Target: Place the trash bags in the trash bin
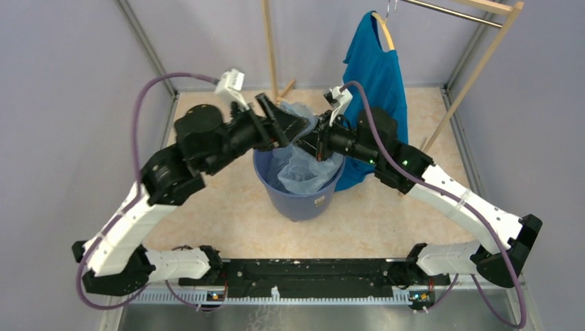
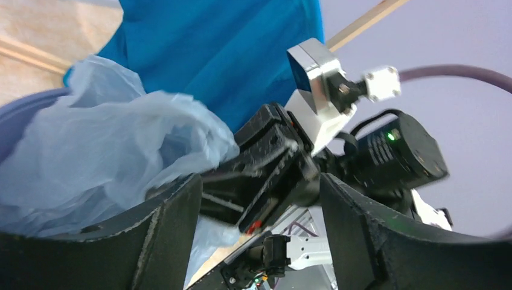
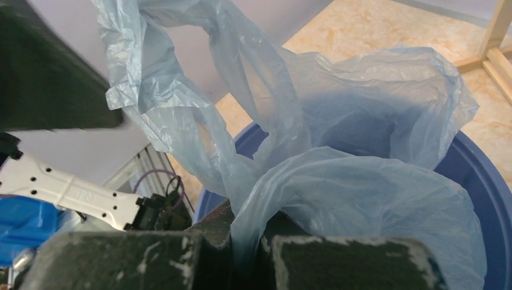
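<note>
The round blue trash bin (image 1: 303,203) stands in the middle of the table, with the pale translucent trash bag (image 1: 298,169) partly inside and bunched above its rim. My right gripper (image 1: 315,143) is over the bin's far right rim, shut on a fold of the bag (image 3: 362,199) that rises between its jaws (image 3: 246,241). The bin rim (image 3: 486,181) curves behind that fold. My left gripper (image 1: 293,124) hovers over the far left rim, open and holding nothing (image 2: 259,226). The bag (image 2: 90,151) lies to the left of its fingers.
A bright blue T-shirt (image 1: 378,76) hangs from a hanger on a wooden rack (image 1: 483,62) just behind and to the right of the bin, close to the right arm. Grey walls close in both sides. The arms' base rail (image 1: 303,272) runs along the near edge.
</note>
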